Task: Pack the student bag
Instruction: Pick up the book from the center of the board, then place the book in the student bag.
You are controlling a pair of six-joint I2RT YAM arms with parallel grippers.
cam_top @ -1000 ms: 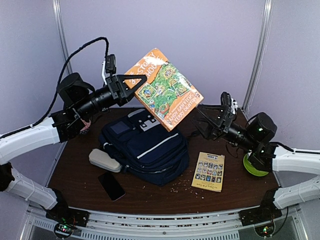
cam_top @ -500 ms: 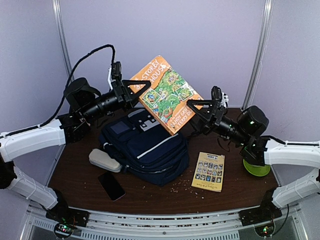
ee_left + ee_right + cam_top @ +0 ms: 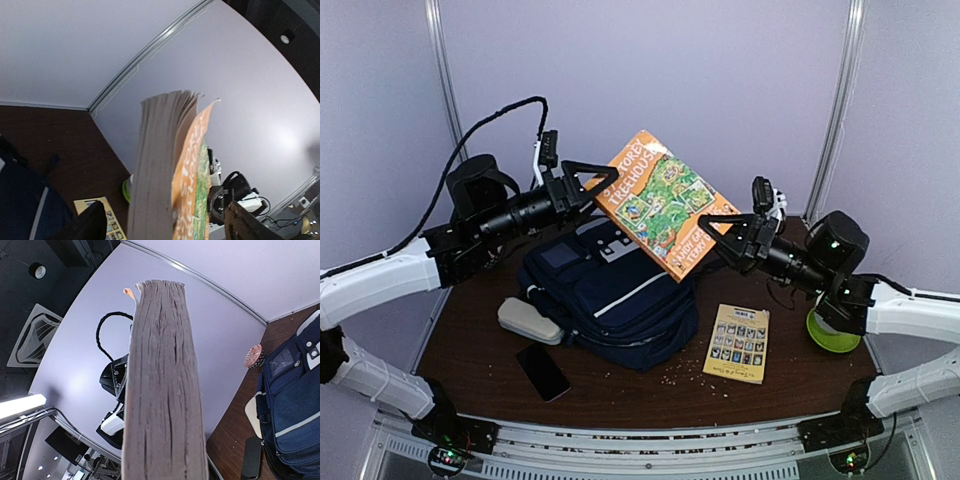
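top external view: the left gripper (image 3: pixel 602 187) stands open around the left corner of a book (image 3: pixel 660 200), held tilted in the air above the backpack (image 3: pixel 610 295) lying mid-table. the right gripper (image 3: pixel 716 233) straddles the book's right edge; whether it has clamped cannot be told. best practice is probably to confirm the right grip first, then lower the book edge-first toward the backpack's opening, which is not visible here.

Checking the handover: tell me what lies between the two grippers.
The orange book, held above the student bag: left gripper open around its upper corner, right gripper at its lower one. The top external view shows it.
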